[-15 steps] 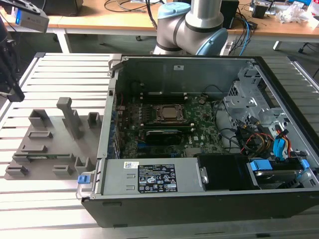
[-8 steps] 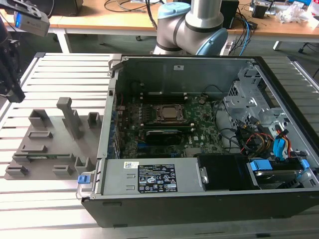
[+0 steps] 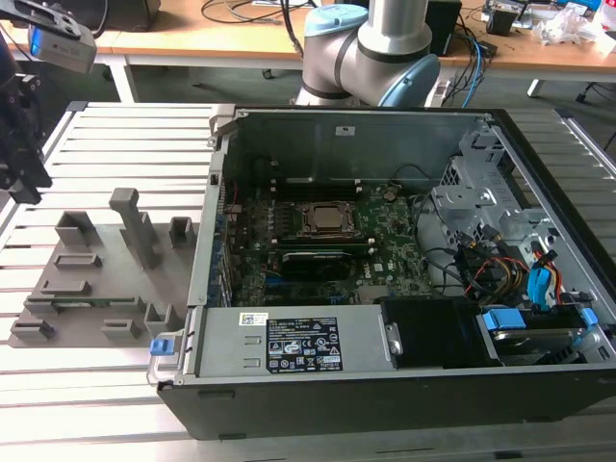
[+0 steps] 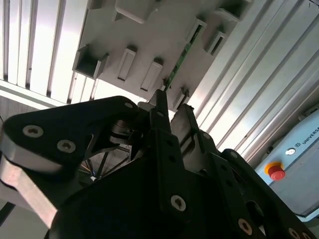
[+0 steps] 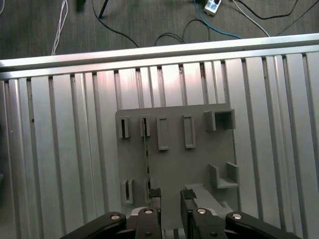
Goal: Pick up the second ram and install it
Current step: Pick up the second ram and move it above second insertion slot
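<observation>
Second ram (image 5: 147,159) edge-up, lengthwise toward tool (image 5: 170,193)

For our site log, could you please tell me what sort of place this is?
Probably a robotics lab bench for computer assembly: a robot arm stands behind an open PC case on a slatted aluminium table, with cable-strewn desks beyond.

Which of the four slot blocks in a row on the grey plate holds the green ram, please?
The slot block second from the edge of the plate: only it holds the second ram.
</observation>
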{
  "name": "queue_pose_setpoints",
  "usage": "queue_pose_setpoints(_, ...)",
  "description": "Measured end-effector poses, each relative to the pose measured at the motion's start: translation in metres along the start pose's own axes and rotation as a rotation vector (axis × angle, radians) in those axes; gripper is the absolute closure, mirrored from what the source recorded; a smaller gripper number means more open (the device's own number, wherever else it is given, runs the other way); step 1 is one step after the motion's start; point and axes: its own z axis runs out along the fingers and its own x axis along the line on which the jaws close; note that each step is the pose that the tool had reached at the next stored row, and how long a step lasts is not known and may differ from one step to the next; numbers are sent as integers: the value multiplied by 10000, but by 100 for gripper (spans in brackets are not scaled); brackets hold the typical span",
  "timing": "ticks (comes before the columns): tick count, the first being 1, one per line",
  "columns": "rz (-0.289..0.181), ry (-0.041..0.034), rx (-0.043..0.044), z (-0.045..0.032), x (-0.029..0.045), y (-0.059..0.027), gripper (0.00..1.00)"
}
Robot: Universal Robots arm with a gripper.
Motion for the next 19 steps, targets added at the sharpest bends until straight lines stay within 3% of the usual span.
queue_pose_setpoints(19,0,0,0,145,2,-7,70)
